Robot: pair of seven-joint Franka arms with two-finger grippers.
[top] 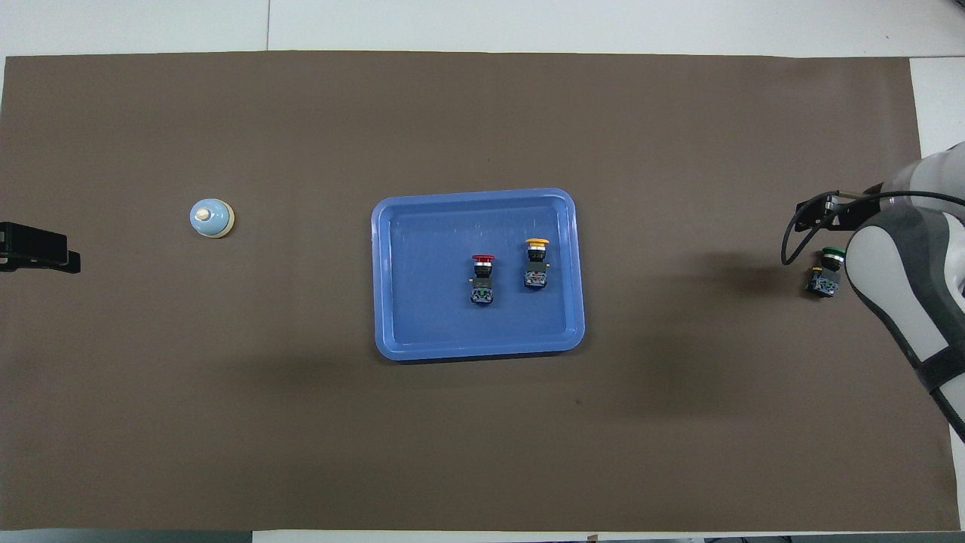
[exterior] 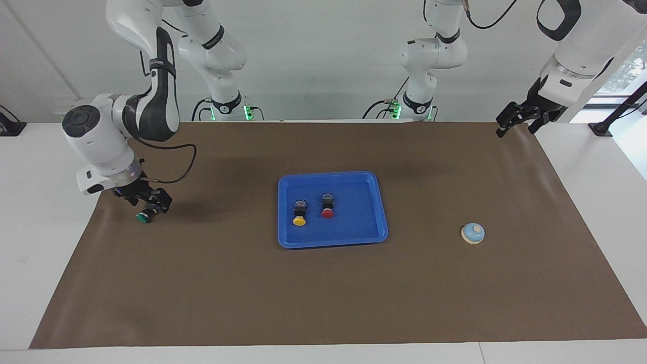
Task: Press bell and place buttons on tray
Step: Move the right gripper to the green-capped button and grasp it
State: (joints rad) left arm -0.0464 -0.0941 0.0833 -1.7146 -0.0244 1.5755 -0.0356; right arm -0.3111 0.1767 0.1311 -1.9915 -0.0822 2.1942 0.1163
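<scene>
The brown mat [exterior: 323, 283] covers my bench. My right hand [exterior: 144, 201] is open, low over the green button [exterior: 143, 217]; my left hand [exterior: 520, 121] waits open. The yellow button [exterior: 299, 213] and red button [exterior: 327, 206] lie in the blue tray [exterior: 364, 222], the bell [exterior: 473, 233] sits toward my left arm's end.

From my screen I see a white bench [exterior: 45, 212] covered in the middle by a large brown mat [exterior: 323, 293], which has small wrinkles near its edges. At the robots' end of the bench stands a plain white wall [exterior: 328, 60]. A window [exterior: 624, 71] with green leaves outside is at the left arm's end, and daylight comes in from there. A small pale box [exterior: 78, 110] sits by the wall at the right arm's end.
</scene>
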